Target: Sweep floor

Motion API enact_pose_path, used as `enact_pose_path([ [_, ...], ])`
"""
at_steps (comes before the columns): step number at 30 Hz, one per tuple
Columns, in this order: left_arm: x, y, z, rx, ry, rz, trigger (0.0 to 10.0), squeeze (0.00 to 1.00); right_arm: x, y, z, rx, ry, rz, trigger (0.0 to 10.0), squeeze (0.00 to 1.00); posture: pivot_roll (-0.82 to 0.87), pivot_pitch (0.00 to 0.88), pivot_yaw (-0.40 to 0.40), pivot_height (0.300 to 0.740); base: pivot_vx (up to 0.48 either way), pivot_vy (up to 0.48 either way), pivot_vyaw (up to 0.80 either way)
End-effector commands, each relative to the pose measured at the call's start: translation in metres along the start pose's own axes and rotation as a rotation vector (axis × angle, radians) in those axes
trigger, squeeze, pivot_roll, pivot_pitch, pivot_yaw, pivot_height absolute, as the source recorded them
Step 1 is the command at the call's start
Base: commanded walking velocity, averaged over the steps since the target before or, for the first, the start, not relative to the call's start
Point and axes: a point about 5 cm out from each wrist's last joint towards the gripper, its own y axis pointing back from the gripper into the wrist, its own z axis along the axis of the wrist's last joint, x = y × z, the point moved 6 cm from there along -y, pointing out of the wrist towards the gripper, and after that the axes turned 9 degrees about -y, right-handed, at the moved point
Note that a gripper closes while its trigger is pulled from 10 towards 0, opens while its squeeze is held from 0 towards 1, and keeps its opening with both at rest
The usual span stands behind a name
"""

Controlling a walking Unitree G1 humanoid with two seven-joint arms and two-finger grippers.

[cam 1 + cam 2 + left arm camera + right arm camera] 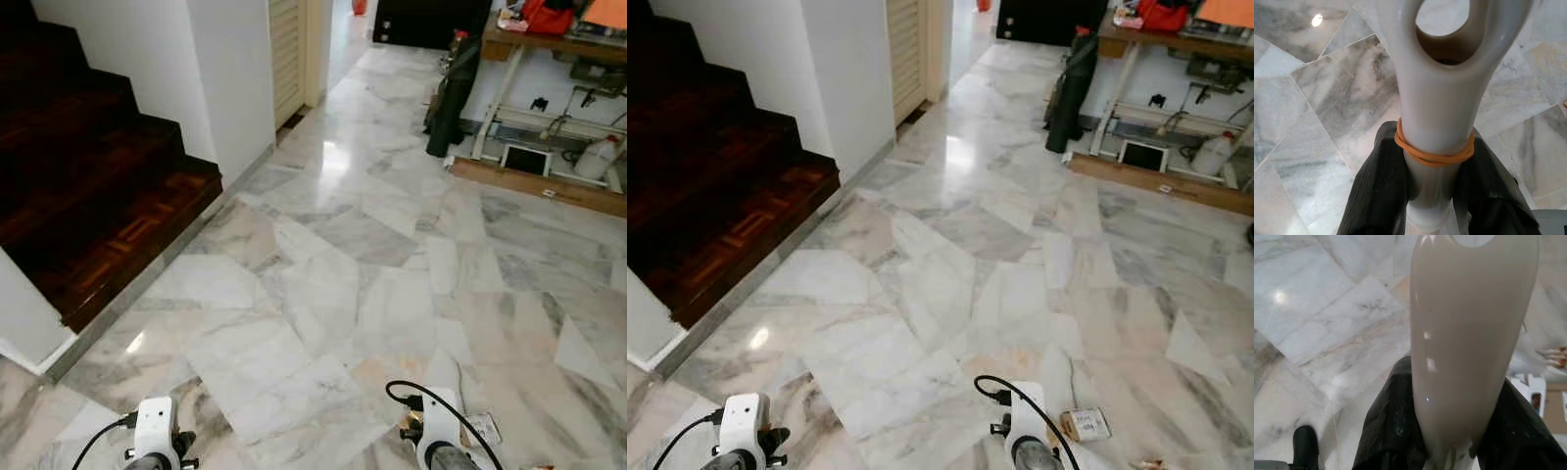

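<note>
Jaws of both grippers pinch pale plastic handles. Left gripper (1432, 196): black fingers (1376, 196) pressed on either side of a cream handle (1437, 107) with an oval hanging hole at its end and an orange rubber band (1432, 154) wound round its neck, just beyond the fingertips. Marble floor (1312, 112) beneath.

Head views, left to right: dark wooden stairs (88, 176) rising at far left, white wall (230, 78) beside them, then a louvred door (286, 54). Left wrist (155, 431) low at the frame's bottom edge, cable attached. Wide grey-veined marble floor runs down a corridor, with glare patches. Right wrist (436, 426) low at the bottom, black cable (441, 397) looping over it. A small box-like item (1085, 424) lies on the floor just beside the right wrist; what it is, cannot tell.

Right gripper (1449, 440): fingers (1391, 426) clamped on a smooth, broad cream handle (1469, 333); whether broom or dustpan, cannot tell.

Far right: wooden surface (549, 44) on white legs, red bag (547, 15) on top, white jug (598, 157) on the floor below, dark rolled (456, 88), tube-like thing standing at its left end.
</note>
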Motion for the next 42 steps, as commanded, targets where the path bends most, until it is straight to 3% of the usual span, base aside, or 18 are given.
enact_pose_path([
  [1, 0.0041, 0.0019, -0.0073, 0.022, -0.011, 0.009, 10.0, 0.0, 0.0032, 0.001, -0.0083, 0.025, -0.006, 0.008, 10.0, 0.0, 0.03, 0.0, -0.009, 0.74, 0.0, 0.0, 0.0],
  [13, 0.003, 0.0019, -0.008, 0.024, -0.008, 0.005, 10.0, 0.0, 0.0056, 0.0007, -0.0063, 0.02, -0.021, 0.015, 10.0, 0.0, 0.04, 0.0, -0.009, 0.74, 0.0, 0.0, 0.0],
  [18, 0.0028, 0.0016, -0.0071, 0.022, -0.009, 0.005, 10.0, 0.0, 0.0072, 0.0008, -0.0072, 0.025, -0.018, 0.019, 10.0, 0.0, 0.04, 0.0, -0.008, 0.74, 0.0, 0.0, -0.58],
  [37, 0.0012, 0.0015, -0.0071, 0.021, -0.009, 0.0, 10.0, 0.0, 0.0084, 0.0013, -0.0112, 0.038, 0.003, 0.027, 10.0, 0.0, 0.04, 0.0, -0.012, 0.74, 0.0, 0.304, 0.0],
  [42, 0.0013, 0.0014, -0.0064, 0.018, -0.004, 0.002, 10.0, 0.0, 0.0095, 0.0015, -0.0127, 0.045, -0.027, 0.031, 10.0, 0.0, 0.04, 0.0, -0.012, 0.74, 0.0, 0.369, -0.45],
])
